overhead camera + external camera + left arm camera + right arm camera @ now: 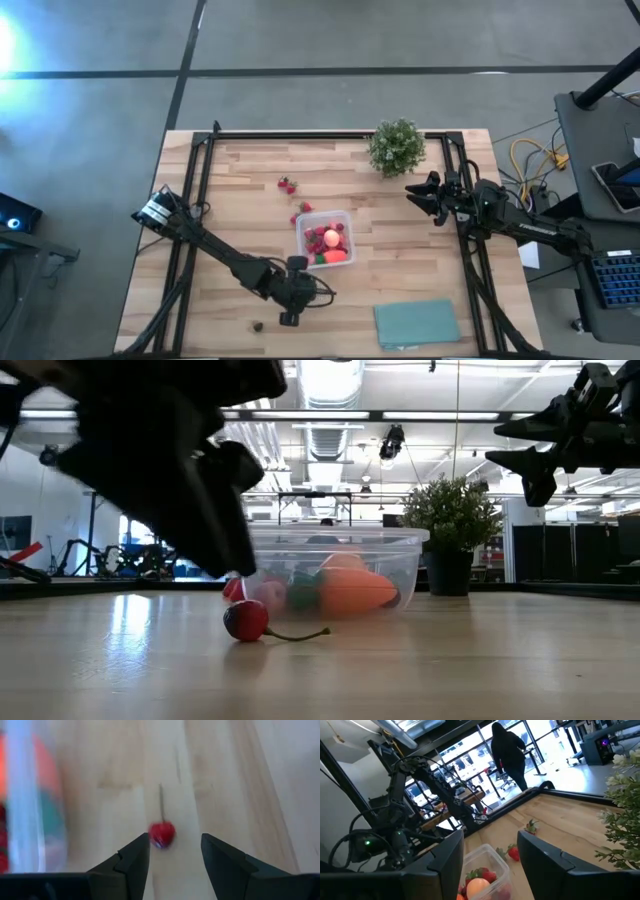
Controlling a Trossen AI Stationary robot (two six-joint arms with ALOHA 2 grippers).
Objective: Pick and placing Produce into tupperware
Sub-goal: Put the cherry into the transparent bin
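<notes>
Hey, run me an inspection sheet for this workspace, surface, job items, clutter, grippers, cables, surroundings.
Surface: wooden table inside a black frame.
Job's things: clear tub near the middle, holding a peach-like ball, red pieces and an orange piece. Cherry with stem on the wood near the tub; strawberries loose farther back.
Clutter: potted plant at the back edge; teal cloth at the front edge.
Grippers: left gripper open, low over the cherry, not holding it. Right gripper open, empty, raised beside the plant.
Cables: yellow cables off the table's right side.
Surroundings: a person walking in the room behind; keyboard at right.
</notes>
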